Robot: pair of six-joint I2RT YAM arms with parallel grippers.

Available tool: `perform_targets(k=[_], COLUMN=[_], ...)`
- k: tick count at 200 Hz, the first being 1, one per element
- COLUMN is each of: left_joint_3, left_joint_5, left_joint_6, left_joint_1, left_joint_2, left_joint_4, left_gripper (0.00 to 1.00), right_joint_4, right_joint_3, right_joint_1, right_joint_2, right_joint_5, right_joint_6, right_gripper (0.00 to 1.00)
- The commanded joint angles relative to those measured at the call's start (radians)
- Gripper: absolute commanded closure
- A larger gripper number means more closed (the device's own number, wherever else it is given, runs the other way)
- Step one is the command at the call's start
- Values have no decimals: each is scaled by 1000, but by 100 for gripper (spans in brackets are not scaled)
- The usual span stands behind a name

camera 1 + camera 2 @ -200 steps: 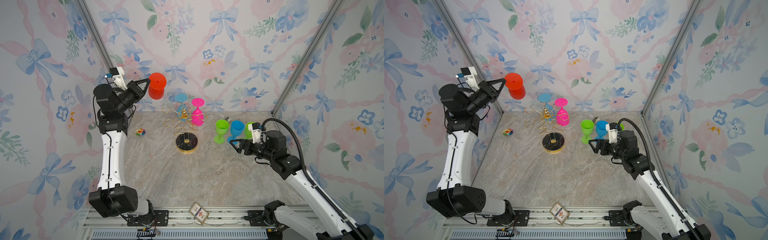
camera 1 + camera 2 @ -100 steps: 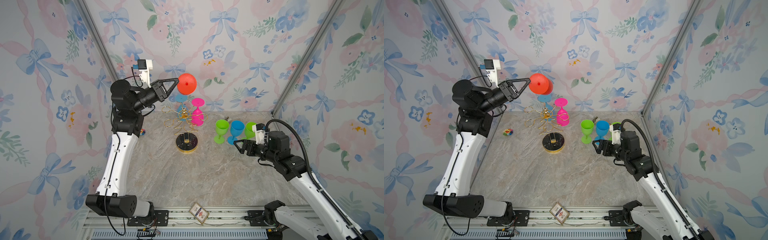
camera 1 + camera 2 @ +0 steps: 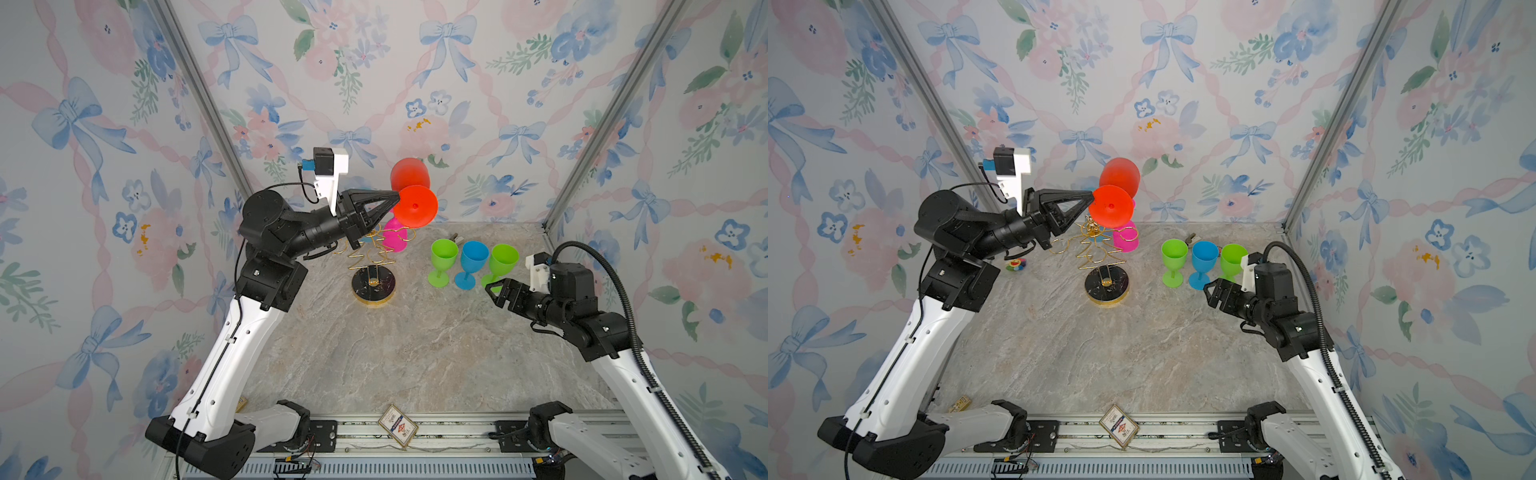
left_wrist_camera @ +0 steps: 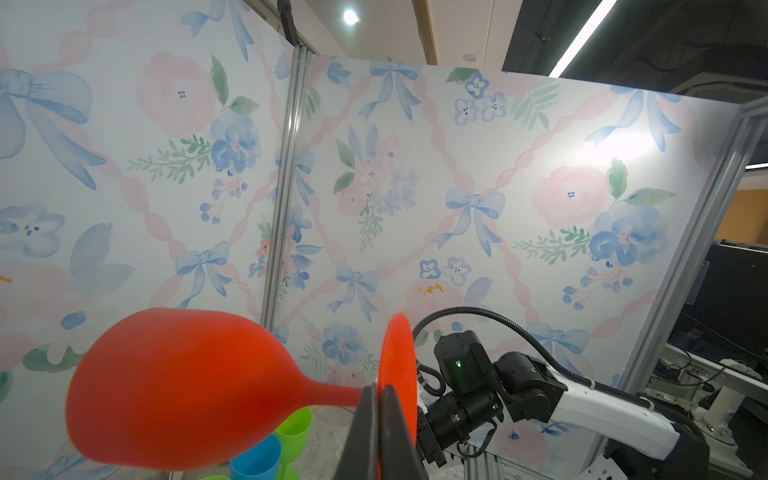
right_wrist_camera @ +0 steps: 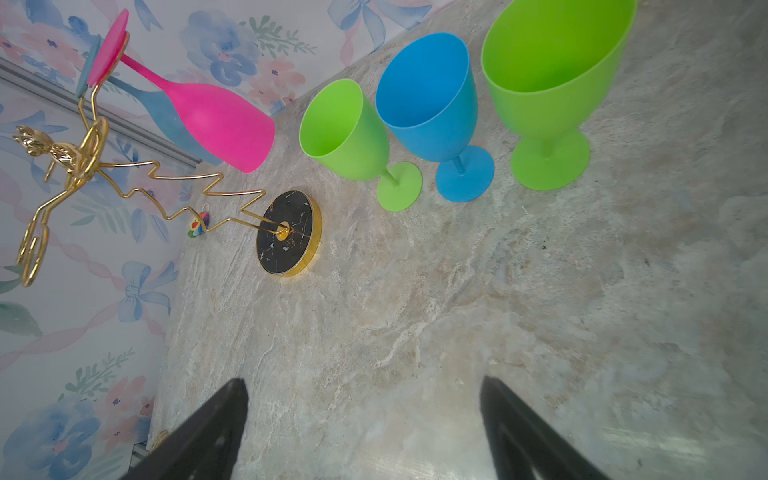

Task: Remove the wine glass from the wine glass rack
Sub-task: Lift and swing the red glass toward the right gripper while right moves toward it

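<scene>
Upright in a close row on the right of the table: a green goblet (image 3: 444, 255) (image 5: 345, 133), a blue goblet (image 3: 473, 257) (image 5: 428, 99) and a second green goblet (image 3: 503, 259) (image 5: 552, 70), mouths up, only plain coloured inner walls on show in the right wrist view. Hung upside down by the foot from the wine glass rack (image 3: 374, 286) (image 3: 1106, 286) (image 5: 289, 232): a pink glass (image 3: 395, 237) (image 5: 220, 120) and, behind it, a teal-blue glass (image 5: 166, 112).

Underneath, a beige marbled tabletop (image 3: 415, 353), with the rack's round black, gold-rimmed base toward the back middle, a small many-coloured trinket (image 3: 1016, 264) near the left wall and a patterned card (image 3: 397, 424) at the front rail. All round, wallpaper (image 3: 374, 83) of pink roses and blue bows, joined at aluminium corner posts (image 3: 199, 91).

Raised above the rack and off its loops: the red wine glass (image 3: 414, 205) (image 3: 1111, 206) (image 4: 178, 386), lying sideways, bowl toward the back wall. Pinched at the foot by the left gripper (image 3: 395, 196) (image 3: 1091, 196) (image 4: 378, 390), fingers pressed tight together. Low over the table just in front of the goblets, the right gripper (image 3: 492, 296) (image 5: 362, 380), spread wide, gripping nothing.
</scene>
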State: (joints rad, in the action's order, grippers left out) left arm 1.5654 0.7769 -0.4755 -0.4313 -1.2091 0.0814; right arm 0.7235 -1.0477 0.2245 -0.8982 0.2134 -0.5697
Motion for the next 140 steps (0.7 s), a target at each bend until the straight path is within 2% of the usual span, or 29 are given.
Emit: perform_targets(k=[1,52,140], left_joint_3=[-62,-227,-386], left_joint_5=[-89,-304,-632], left_joint_6=[173,474,740], left_joint_1=[-76,-306,-618], left_joint_2=[45,144,138], left_joint_4=[15,16,14], left_gripper=[100,100,100], right_joint_4=[53,122,192], right_joint_3=[-23,-40,-113], right_joint_1=[-39,-123,-172], right_joint_2=[19,1,-37], right_joint_5=[31,77,122], right_joint_6=[-27,-44,-48], right_gripper=[10,10,10])
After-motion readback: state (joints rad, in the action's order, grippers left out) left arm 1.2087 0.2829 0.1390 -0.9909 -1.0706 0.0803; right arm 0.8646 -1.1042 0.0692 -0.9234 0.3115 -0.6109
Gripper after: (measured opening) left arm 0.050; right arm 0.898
